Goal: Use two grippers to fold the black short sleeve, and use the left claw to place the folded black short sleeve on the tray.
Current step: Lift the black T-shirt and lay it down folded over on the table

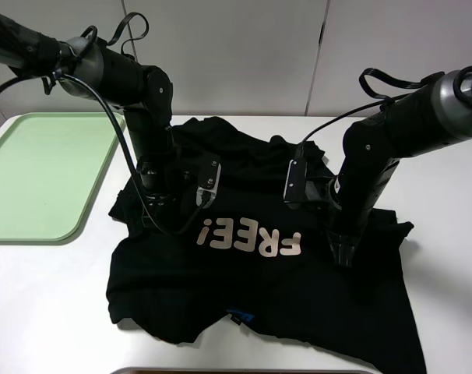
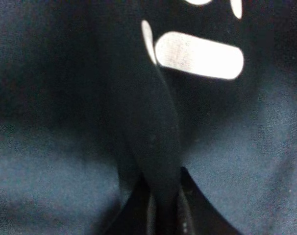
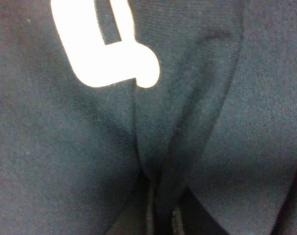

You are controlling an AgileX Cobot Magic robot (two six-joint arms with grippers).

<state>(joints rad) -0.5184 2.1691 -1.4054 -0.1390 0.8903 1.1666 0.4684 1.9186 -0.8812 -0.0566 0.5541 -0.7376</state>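
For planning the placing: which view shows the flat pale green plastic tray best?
The exterior high view: the flat pale green plastic tray lies nearly whole at its left. Both wrist views show only the black cotton shirt, no tray.

High view looks down; wrist views hug the black short sleeve [image 1: 259,296]

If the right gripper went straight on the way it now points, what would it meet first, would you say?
The black short sleeve: the right gripper points steeply down, its fingers shut on a fold of it. Under the cloth, probably the white table.
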